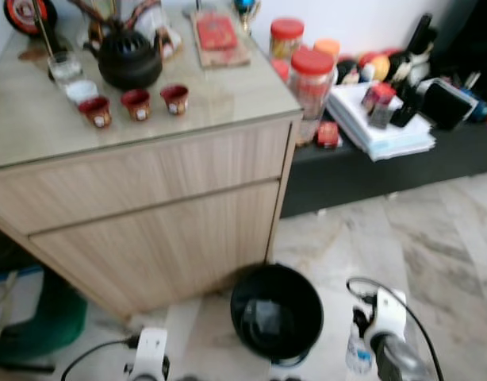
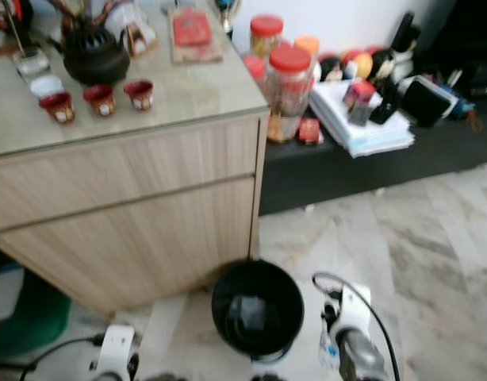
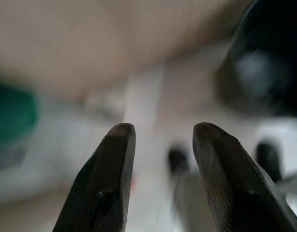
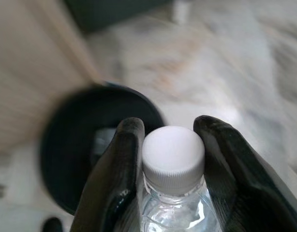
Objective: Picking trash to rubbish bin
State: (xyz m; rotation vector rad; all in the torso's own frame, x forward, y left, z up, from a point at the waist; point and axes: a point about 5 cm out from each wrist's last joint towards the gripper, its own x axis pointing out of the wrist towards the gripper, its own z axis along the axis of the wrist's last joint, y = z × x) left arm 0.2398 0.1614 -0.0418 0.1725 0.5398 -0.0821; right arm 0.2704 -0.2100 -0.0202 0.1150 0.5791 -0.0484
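Note:
A round black rubbish bin (image 1: 277, 311) stands on the marble floor at the foot of a wooden cabinet; something pale lies inside it. My right gripper (image 4: 171, 124) is shut on a clear plastic bottle (image 4: 172, 162) with a white cap, gripping it at the neck. In the eye views the bottle (image 1: 358, 353) hangs just to the right of the bin, under my right wrist (image 1: 386, 321). The bin (image 4: 76, 150) lies beyond the bottle in the right wrist view. My left gripper (image 3: 164, 128) is open and holds nothing, low over the floor to the left of the bin.
The light wood cabinet (image 1: 148, 198) carries a black teapot (image 1: 129, 57) and small red cups. To the right, a low black shelf (image 1: 386, 171) holds red-lidded jars, papers and clutter. A green object (image 1: 37, 317) sits at far left. Marble floor (image 1: 418, 246) spreads right.

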